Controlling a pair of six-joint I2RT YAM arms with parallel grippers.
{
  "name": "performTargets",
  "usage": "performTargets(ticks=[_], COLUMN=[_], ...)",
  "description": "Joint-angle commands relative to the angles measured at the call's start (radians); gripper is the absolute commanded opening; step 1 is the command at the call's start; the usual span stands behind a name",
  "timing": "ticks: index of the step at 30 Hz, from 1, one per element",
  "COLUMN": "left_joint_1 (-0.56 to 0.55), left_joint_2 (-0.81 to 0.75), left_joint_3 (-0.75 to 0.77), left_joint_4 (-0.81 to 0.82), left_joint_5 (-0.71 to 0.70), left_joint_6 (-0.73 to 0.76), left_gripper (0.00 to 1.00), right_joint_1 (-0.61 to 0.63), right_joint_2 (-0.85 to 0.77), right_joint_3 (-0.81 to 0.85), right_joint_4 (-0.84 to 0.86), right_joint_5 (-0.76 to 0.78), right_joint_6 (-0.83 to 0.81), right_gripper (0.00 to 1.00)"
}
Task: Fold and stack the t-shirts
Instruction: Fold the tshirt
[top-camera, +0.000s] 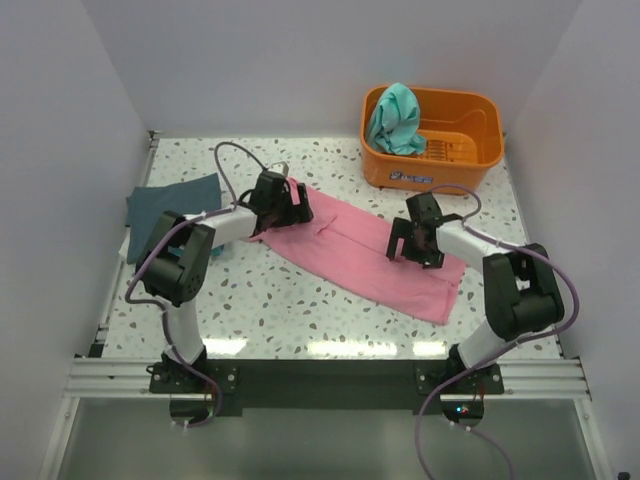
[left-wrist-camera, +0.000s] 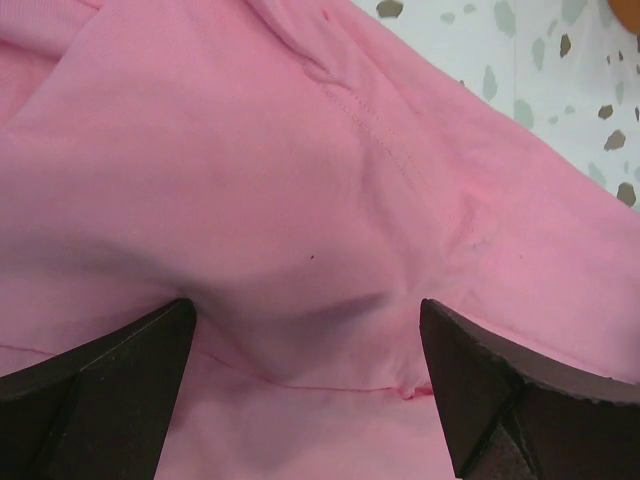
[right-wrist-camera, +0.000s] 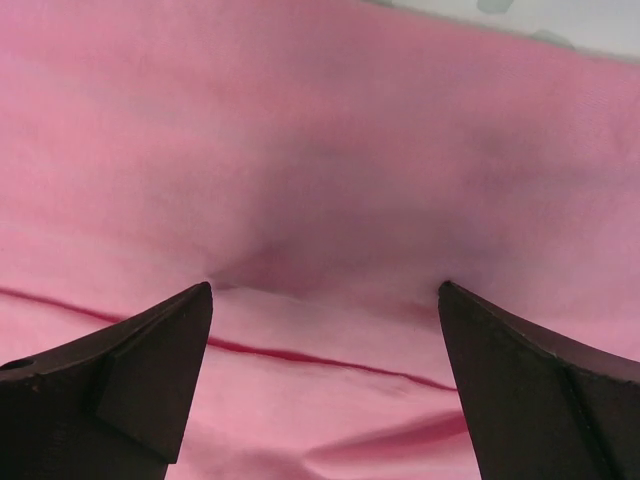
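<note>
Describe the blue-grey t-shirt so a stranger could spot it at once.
Take the speckled table and look to its left edge. The blue-grey t-shirt lies there, the only dark one: the pink t-shirt spans mid-table, the teal t-shirt sits in the orange basket.

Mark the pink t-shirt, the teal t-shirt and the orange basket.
pink t-shirt (top-camera: 345, 250): top external view, flat middle of the cloth.
teal t-shirt (top-camera: 396, 116): top external view, bunched fabric at the basket's left end.
orange basket (top-camera: 465, 171): top external view, its near wall.
</note>
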Motion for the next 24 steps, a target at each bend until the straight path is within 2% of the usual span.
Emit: performTargets(ticks=[1, 3, 5, 6, 8, 10, 13, 18, 23, 24], left_joint_1=[0.008, 0.018, 0.029, 0.04, 0.046, 0.049, 0.051, 0.081, 0.084, 0.084], left_joint_2=[0.15, 0.216, 0.324, 0.399, 0.474, 0.584, 0.699, 0.746, 0.723, 0.709], left_joint_3=[0.133, 0.206, 0.347, 0.46, 0.584, 0.761, 0.961, 1.041, 1.077, 1.078], left_joint_4=[-0.003, -0.041, -0.102, -0.145, -0.191, -0.227, -0.305, -0.267, -0.271, -0.271], left_joint_5=[0.002, 0.01, 0.011, 0.019, 0.034, 0.042, 0.05, 0.065, 0.093, 0.103], left_joint_6=[0.013, 0.024, 0.043, 0.065, 0.085, 0.129, 0.175, 0.176, 0.185, 0.188], left_gripper=[1.0, 1.0, 1.0, 1.0, 1.0, 1.0, 1.0, 1.0, 1.0, 1.0], right_joint_1=[0.05, 0.099, 0.141, 0.183, 0.222, 0.311, 0.444, 0.578, 0.584, 0.584], right_joint_2=[-0.048, -0.069, -0.117, -0.153, -0.196, -0.239, -0.272, -0.221, -0.207, -0.21], right_joint_3=[-0.079, -0.133, -0.191, -0.234, -0.28, -0.321, -0.328, -0.245, -0.167, -0.144], right_joint_4=[0.043, 0.035, 0.03, 0.035, 0.055, 0.127, 0.124, 0.101, 0.093, 0.032], right_joint_5=[-0.031, -0.045, -0.042, -0.067, -0.125, -0.166, -0.148, -0.133, -0.168, -0.125], right_joint_6=[0.045, 0.071, 0.109, 0.158, 0.228, 0.319, 0.376, 0.385, 0.335, 0.316], right_gripper=[0.99, 0.99, 0.99, 0.99, 0.99, 0.99, 0.99, 0.99, 0.99, 0.99])
